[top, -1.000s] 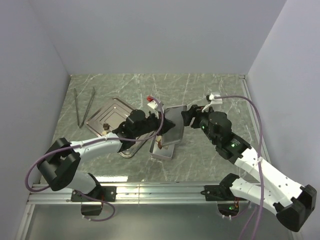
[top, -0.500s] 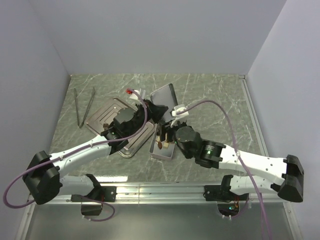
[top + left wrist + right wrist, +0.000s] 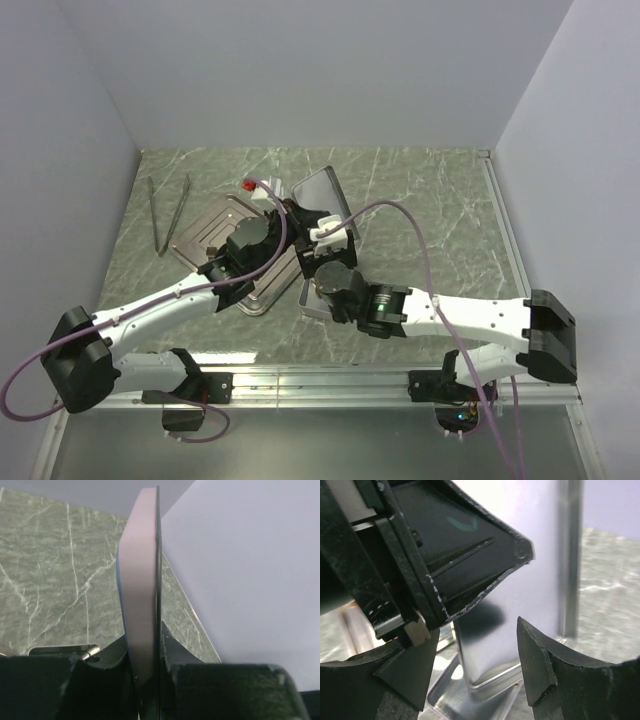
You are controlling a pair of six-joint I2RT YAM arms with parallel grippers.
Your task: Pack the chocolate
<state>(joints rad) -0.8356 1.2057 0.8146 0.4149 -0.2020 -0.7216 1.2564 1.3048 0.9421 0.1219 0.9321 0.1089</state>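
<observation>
The left end effector pinches the lid edge-on, upright, just beyond the far end of the tin. The right end effector, fingers spread, faces the lid's lower edge from the near side. The chocolate is hidden, probably in the tin under the right wrist.

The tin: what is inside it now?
Cannot be seen. The right arm covers the tin; only its left edge shows. The lid is off, gripped by the left end effector.
</observation>
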